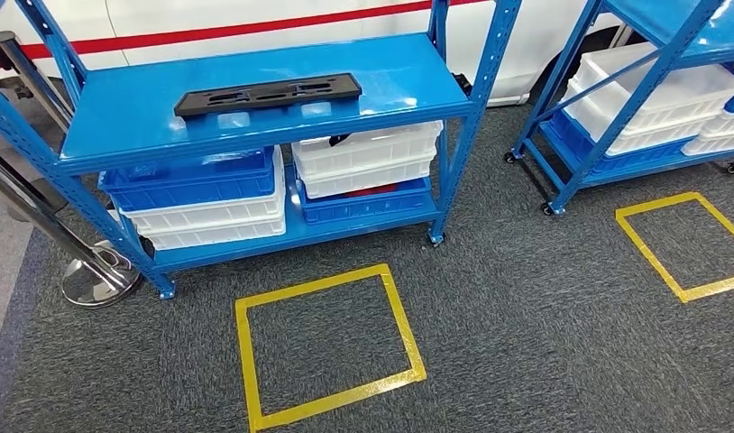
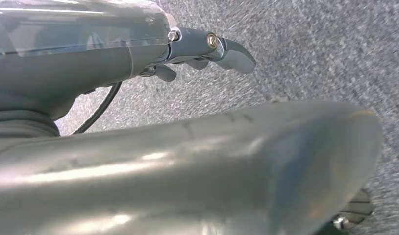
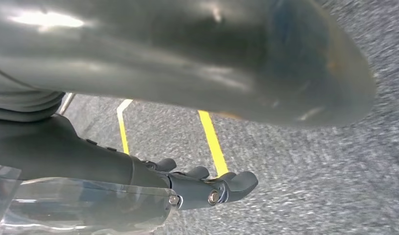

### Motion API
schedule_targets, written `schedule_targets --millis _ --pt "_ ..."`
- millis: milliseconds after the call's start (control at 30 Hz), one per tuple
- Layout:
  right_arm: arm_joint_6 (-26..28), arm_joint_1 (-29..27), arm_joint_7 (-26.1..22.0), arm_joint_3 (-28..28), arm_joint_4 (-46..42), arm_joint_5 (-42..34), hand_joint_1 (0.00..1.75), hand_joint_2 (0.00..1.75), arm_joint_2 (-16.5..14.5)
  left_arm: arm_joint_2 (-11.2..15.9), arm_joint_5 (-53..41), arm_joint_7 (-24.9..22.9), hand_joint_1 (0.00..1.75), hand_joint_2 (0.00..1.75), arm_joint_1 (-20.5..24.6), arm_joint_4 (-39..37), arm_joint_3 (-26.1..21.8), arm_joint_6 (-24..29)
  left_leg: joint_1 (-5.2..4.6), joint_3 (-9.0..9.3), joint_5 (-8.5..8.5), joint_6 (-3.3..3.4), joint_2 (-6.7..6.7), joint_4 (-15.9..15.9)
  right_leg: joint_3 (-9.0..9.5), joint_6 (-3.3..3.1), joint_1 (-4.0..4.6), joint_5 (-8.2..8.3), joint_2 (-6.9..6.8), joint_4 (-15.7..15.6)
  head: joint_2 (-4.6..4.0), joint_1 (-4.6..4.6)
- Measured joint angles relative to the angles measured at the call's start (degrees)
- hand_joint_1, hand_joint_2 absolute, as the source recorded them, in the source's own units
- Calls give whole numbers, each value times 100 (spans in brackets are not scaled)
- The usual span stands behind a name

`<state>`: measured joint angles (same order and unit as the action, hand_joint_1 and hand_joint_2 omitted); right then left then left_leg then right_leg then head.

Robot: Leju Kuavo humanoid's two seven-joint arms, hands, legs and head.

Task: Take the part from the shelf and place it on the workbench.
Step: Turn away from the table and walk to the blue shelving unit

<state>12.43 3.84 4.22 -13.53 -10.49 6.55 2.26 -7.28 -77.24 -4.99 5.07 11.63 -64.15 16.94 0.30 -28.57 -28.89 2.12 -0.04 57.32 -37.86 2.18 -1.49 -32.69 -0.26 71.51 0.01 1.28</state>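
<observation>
A flat black part (image 1: 268,94) with slots lies lengthwise on the top board of the blue shelf (image 1: 120,117), slightly left of the board's middle. In the left wrist view my left hand (image 2: 207,51) hangs over grey carpet with its dark fingers loosely extended and nothing in them. My right hand (image 3: 212,183) hangs the same way in the right wrist view, fingers apart and holding nothing, above carpet crossed by yellow tape lines. Both hands are well away from the part.
Blue and white bins (image 1: 201,194) fill the shelf's lower level. A yellow tape square (image 1: 327,347) marks the carpet in front of the shelf, another (image 1: 688,244) lies to the right. A second blue shelf (image 1: 652,90) stands at right. A chrome stanchion base (image 1: 97,275) sits at left.
</observation>
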Motion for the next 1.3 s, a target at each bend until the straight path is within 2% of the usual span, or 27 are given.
schedule_targets --millis 33,67,100,133,200,233,267,333,367,400,433,467,500,567,600,633,700,733,767,800,867,933,1033,1167,1300 --pt "-5 -11 0 0 0 6 0 175 1 0 2 -3 0 0 -6 0 0 1 -10 53 -52 5 -10 0 -209 -7 12 -88 3 232 -1 -1" --pt "-9 -26 1 0 1 12 0 175 1 0 5 -7 0 0 -17 0 0 2 -19 122 -112 7 -24 0 -343 -17 21 -107 4 299 -1 -1" --pt "-14 -41 1 0 1 20 0 175 1 0 8 -10 0 0 -28 0 -1 2 -24 210 -181 3 -39 0 -388 -29 29 -30 4 175 -1 -2" --pt "-20 -53 2 0 2 31 0 175 2 -1 12 -14 0 0 -36 0 -1 2 -28 306 -257 -5 -50 0 -360 -51 40 153 5 -107 -1 -2" --pt "-30 -67 9 0 4 58 0 175 9 -10 25 -22 0 0 -47 -2 -2 3 -35 460 -412 -34 -65 -11 -264 -120 82 762 14 -761 0 -3" --pt "-34 -62 18 0 6 73 0 175 16 -15 33 -30 0 0 -43 -3 -2 8 -38 510 -476 -61 -69 -34 -229 -152 106 980 20 -961 0 -1" --pt "-37 -53 28 1 5 86 0 175 22 -19 40 -42 0 0 -36 -4 -2 13 -43 568 -512 -92 -71 -59 -206 -182 123 1106 29 -1073 1 0" --pt "-43 -31 49 2 3 101 0 175 27 -19 45 -60 0 0 -10 -4 -2 22 -55 600 -424 -164 -70 8 -104 -241 120 1044 35 -1135 1 4" --pt "-46 -27 55 2 2 104 0 175 26 -16 46 -65 0 0 -3 -4 -2 23 -57 540 -309 -194 -66 195 -15 -272 105 1022 32 -1194 1 5" --pt "-51 -24 61 2 2 108 0 175 25 -14 49 -66 0 0 1 -4 -2 22 -56 378 -191 -220 -59 491 90 -300 90 991 26 -1255 0 6" --pt "-58 -16 66 2 2 114 0 175 23 -12 53 -65 0 0 5 -4 -2 10 -48 164 -151 -244 -52 839 196 -322 76 960 22 -1316 0 6" --pt "-66 -4 72 2 2 122 0 175 23 -11 61 -63 0 44 5 -4 -3 -9 -32 -67 -233 -267 -44 1166 291 -339 71 914 21 -1365 0 8" --pt "-77 8 78 2 2 133 0 175 23 -11 77 -63 0 87 5 -4 -5 -32 -17 -291 -431 -292 -39 1403 373 -349 68 860 26 -1393 0 8" --pt "-93 29 87 2 2 155 0 175 22 -11 113 -60 0 175 -2 -4 -16 -66 16 -593 -869 -343 -36 1520 536 -350 67 737 43 -1407 0 8" --pt "-100 34 90 2 2 165 0 175 21 -11 133 -50 0 175 -7 -4 -23 -75 26 -655 -916 -355 -35 1396 621 -343 66 673 50 -1406 -1 9" --pt "-104 36 90 2 2 171 0 175 20 -11 148 -31 0 175 -11 -4 -31 -88 32 -659 -771 -356 -33 1155 707 -333 66 612 52 -1406 -1 9" --pt "-110 41 90 2 3 181 0 175 15 -11 179 12 0 175 -24 -4 -52 -120 27 -586 -105 -318 -22 494 835 -297 71 503 51 -1391 -1 7" --pt "-111 49 90 2 4 185 0 175 14 -11 197 28 0 175 -26 -4 -68 -132 15 -560 164 -287 -16 259 867 -268 77 457 56 -1376 -1 6" --pt "-112 60 90 2 5 186 0 131 13 -11 215 36 0 175 -27 -4 -86 -137 2 -544 351 -252 -13 128 879 -235 82 419 62 -1365 0 6" --pt "-113 72 90 2 7 187 0 87 13 -11 230 43 0 175 -24 -4 -103 -139 -4 -542 408 -236 -15 101 887 -216 93 388 66 -1342 0 4" --pt "-114 84 90 2 7 189 0 0 14 -11 244 44 0 175 -12 -4 -125 -133 -13 -525 470 -221 -28 92 890 -222 91 360 59 -1343 1 1" --pt "-120 94 90 3 7 189 0 0 13 -8 245 43 0 175 1 -4 -133 -119 -33 -529 462 -204 -38 85 903 -229 75 349 51 -1368 0 -2" --pt "-127 103 90 4 7 189 0 0 11 -3 243 43 0 175 11 -4 -136 -104 -47 -518 428 -151 -39 83 934 -202 65 335 48 -1418 -1 -3" --pt "-128 104 90 4 7 189 0 175 11 -4 242 43 0 175 10 -4 -136 -102 -52 -512 408 -121 -39 84 954 -187 64 333 47 -1453 -1 -4" --pt "-131 103 90 4 7 185 0 175 10 -2 228 39 0 175 10 -4 -138 -98 -58 -511 406 -117 -39 87 956 -133 56 336 46 -1459 -1 -4"
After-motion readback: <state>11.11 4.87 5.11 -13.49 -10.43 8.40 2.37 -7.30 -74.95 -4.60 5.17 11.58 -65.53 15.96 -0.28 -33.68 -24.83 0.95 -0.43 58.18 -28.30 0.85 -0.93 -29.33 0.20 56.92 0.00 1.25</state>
